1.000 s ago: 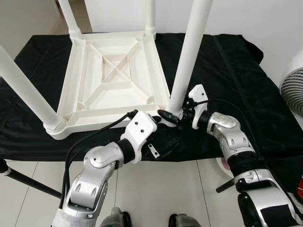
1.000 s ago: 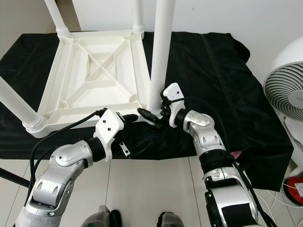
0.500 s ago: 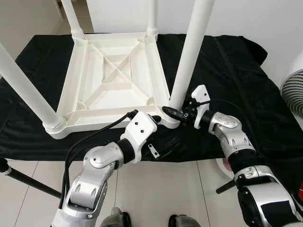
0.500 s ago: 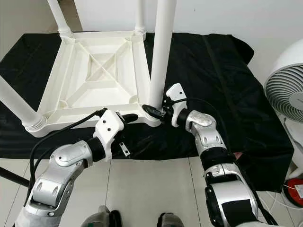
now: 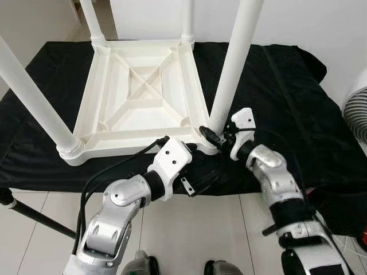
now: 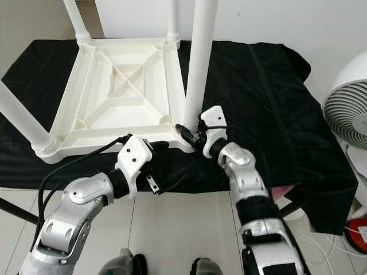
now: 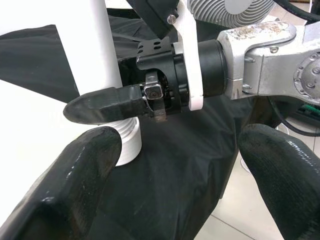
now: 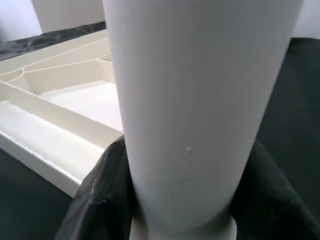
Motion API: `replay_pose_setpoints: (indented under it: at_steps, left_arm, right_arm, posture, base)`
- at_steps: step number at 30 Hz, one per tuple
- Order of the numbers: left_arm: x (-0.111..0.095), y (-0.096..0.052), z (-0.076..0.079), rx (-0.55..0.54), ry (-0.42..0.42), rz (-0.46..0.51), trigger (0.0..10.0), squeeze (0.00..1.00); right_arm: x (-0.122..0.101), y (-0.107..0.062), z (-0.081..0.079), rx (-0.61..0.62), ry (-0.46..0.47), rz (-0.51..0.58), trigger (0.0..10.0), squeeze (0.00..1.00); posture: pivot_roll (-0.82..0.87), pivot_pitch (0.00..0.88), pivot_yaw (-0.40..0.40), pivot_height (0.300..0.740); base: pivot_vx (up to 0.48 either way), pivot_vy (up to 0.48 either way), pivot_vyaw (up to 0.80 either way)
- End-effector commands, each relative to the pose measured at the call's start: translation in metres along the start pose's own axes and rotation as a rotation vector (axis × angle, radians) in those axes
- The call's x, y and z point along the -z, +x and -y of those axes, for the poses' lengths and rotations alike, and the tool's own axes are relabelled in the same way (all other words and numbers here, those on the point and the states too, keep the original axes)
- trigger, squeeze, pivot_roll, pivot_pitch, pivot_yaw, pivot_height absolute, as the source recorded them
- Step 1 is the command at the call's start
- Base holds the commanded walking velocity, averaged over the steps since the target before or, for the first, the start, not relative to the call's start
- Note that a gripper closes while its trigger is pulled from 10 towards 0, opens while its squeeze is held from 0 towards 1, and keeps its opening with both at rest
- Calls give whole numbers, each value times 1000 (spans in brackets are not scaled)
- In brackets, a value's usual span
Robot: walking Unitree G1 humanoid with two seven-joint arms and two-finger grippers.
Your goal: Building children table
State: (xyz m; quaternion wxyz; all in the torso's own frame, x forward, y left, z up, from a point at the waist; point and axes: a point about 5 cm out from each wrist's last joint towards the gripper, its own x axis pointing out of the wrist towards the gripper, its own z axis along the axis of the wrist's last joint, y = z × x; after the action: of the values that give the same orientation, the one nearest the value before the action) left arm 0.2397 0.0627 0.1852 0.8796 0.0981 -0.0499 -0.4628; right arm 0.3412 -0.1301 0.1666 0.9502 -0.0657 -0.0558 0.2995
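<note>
**Upturned children's table with both grippers at its near right corner**

A white plastic table (image 5: 140, 97) is lying upside down on a black cloth (image 5: 287, 97) and occupying the upper left and centre of the left eye view, its ribbed underside facing up. Four white legs are standing up from its corners; the near left leg (image 5: 34, 97) is slanting out toward the left edge of the frame, seated in a ringed socket. At lower left, the left arm is reaching up from the bottom of the frame, and the left gripper (image 5: 192, 150) is sitting at the table's near edge, just left of the near right corner. In the left wrist view its two black fingers (image 7: 75, 185) are standing spread apart with nothing between them. At centre, the near right leg (image 5: 232, 69) is rising to the top of the frame. Right of it, the right gripper (image 5: 211, 136) is closing round the base of this leg: in the right wrist view its fingers (image 8: 97, 200) are pressing on both sides of the white tube. At the far right edge, part of a white fan (image 6: 350, 112) is standing on the tiled floor (image 5: 189, 229).
</note>
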Motion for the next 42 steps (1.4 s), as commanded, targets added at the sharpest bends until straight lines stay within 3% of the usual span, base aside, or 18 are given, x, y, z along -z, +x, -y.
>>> replay_pose_setpoints:
  at_steps: [1, 8, 11, 14, 18, 19, 23, 24, 26, 30, 31, 32, 33, 36, 38, 39, 42]
  left_arm:
    - [6, 0, -3, -77, -13, -15, 10000, 0]
    - [7, -1, -5, -79, -7, -20, 10000, 0]
    - [7, -1, -5, -78, -6, -19, 10000, 0]
    - [7, 0, -5, -78, -6, -18, 10000, 0]
    - [7, 0, -4, -76, -5, -17, 10000, 0]
    - [8, 0, -5, -77, -2, -18, 10000, 0]
    - [8, 0, -5, -77, -2, -18, 10000, 0]
    - [8, 0, -5, -78, -1, -18, 10000, 0]
    - [8, -1, -6, -86, 1, -19, 10000, 0]
    - [8, -1, -6, -87, 0, -20, 10000, 0]
    - [9, -1, -6, -88, 1, -22, 10000, 0]
    - [9, -1, -6, -88, 1, -22, 10000, 0]
    - [9, -2, -6, -90, 3, -24, 10000, 0]
    - [9, -2, -7, -92, 4, -25, 10000, 0]
    - [9, -2, -7, -96, 6, -25, 10000, 0]
    - [9, -2, -7, -96, 6, -25, 10000, 0]
    - [8, -1, -9, -98, 12, -22, 10000, 0]
  right_arm:
    - [-2, -4, 4, 83, 14, 4, 10000, 0]
    - [-2, -17, -19, 465, 44, -8, 10000, 0]
    - [-3, -20, -28, 539, 65, -16, 10000, 0]
    - [-3, -16, -42, 526, 112, -21, 10000, 0]
    - [-6, -17, -43, 523, 132, -15, 10000, 0]
    - [-7, -18, -43, 530, 134, -17, 10000, 98]
    - [-7, -18, -43, 530, 134, -17, 10000, 98]
    - [-8, -18, -44, 524, 144, -12, 10000, 1000]
    - [-11, -16, -44, 451, 178, 2, 10000, 1000]
    - [-11, -16, -43, 425, 187, 9, 10000, 1000]
    - [-12, -16, -39, 383, 188, 9, 10000, 416]
    - [-12, -16, -39, 383, 188, 9, 10000, 416]
    - [-12, -17, -32, 302, 168, 7, 10000, 0]
    - [-12, -18, -24, 218, 137, 1, 10000, 0]
    - [-15, -21, -14, 36, 38, 1, 10000, 0]
    - [-15, -21, -14, 36, 38, 1, 10000, 0]
    - [-16, -19, -2, -149, -27, -44, 10000, 0]
  posture:
    - [-75, 102, 21, 740]
    - [-77, 91, 17, 740]
    - [-77, 90, 16, 740]
    - [-76, 88, 16, 740]
    - [-77, 82, 12, 740]
    - [-77, 82, 12, 740]
    - [-77, 82, 12, 740]
    - [-75, 79, 11, 740]
    - [-73, 76, 9, 740]
    - [-73, 76, 9, 740]
    - [-73, 76, 9, 740]
    - [-73, 76, 9, 740]
    - [-68, 79, 11, 740]
    - [-68, 79, 11, 740]
    - [-71, 79, 14, 740]
    - [-71, 79, 14, 740]
    - [-70, 74, 15, 740]
  base:
    - [0, 0, 0]
    - [0, 0, 0]
    - [0, 0, 0]
    - [0, 0, 0]
    - [0, 0, 0]
    - [0, 0, 0]
    - [0, 0, 0]
    - [0, 0, 0]
    - [0, 0, 0]
    - [0, 0, 0]
    - [0, 0, 0]
    - [0, 0, 0]
    - [0, 0, 0]
    - [0, 0, 0]
    - [0, 0, 0]
    - [0, 0, 0]
    - [0, 0, 0]
